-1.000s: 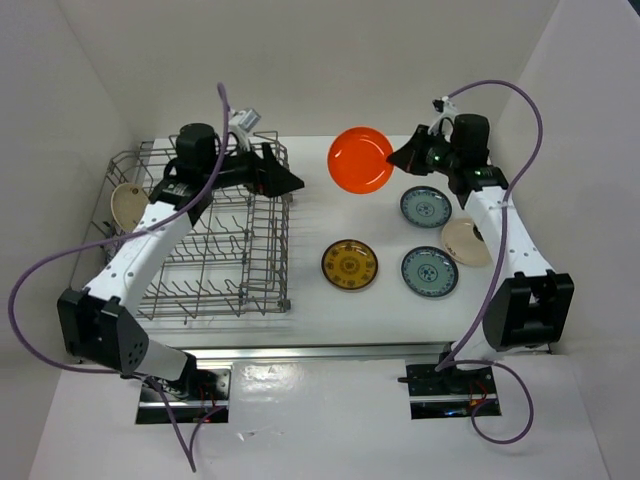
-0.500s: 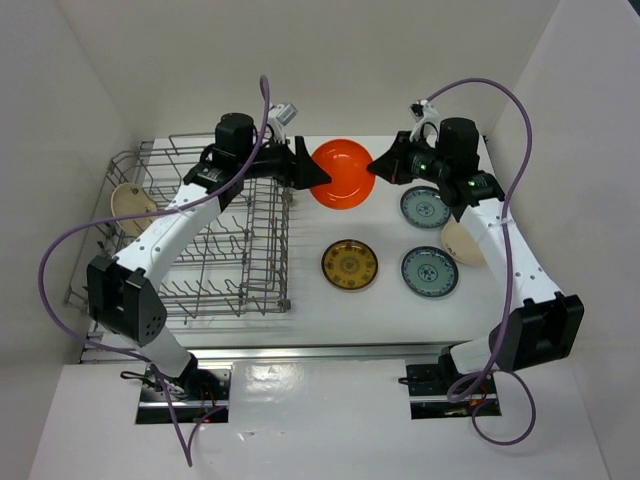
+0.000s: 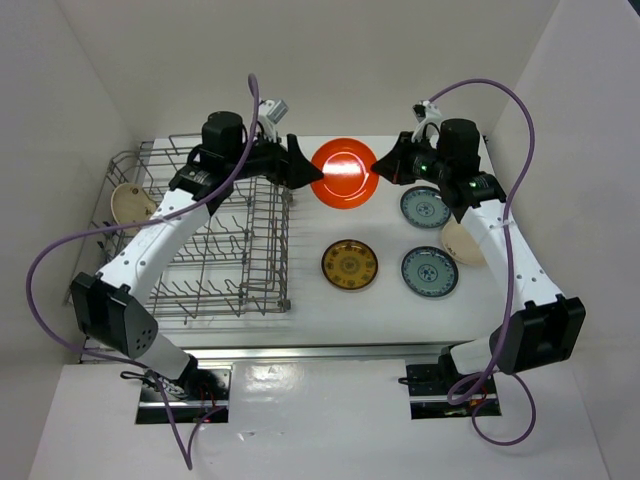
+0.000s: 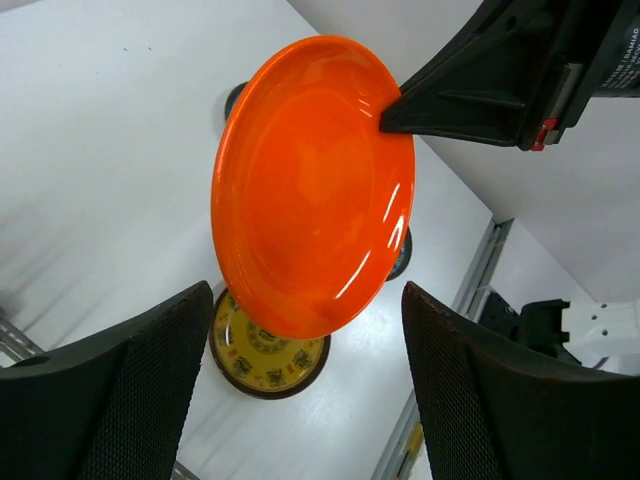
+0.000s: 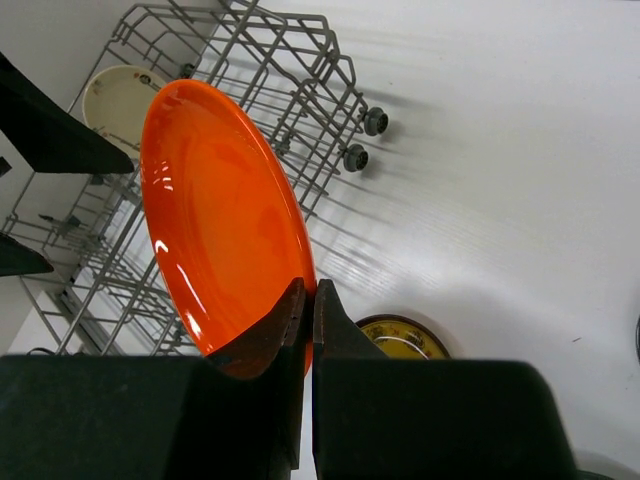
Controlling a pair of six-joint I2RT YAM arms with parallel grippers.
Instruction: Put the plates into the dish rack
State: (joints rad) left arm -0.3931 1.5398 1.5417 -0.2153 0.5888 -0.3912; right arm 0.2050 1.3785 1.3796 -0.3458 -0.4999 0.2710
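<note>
Right claw (image 5: 307, 300) clenched my bright orange round plate (image 3: 345, 175) by its rim above the white table's (image 3: 330, 300) far edge; my left claw (image 3: 312, 174) flanked it, released. Handover, I judged: left must clamp first.
</note>
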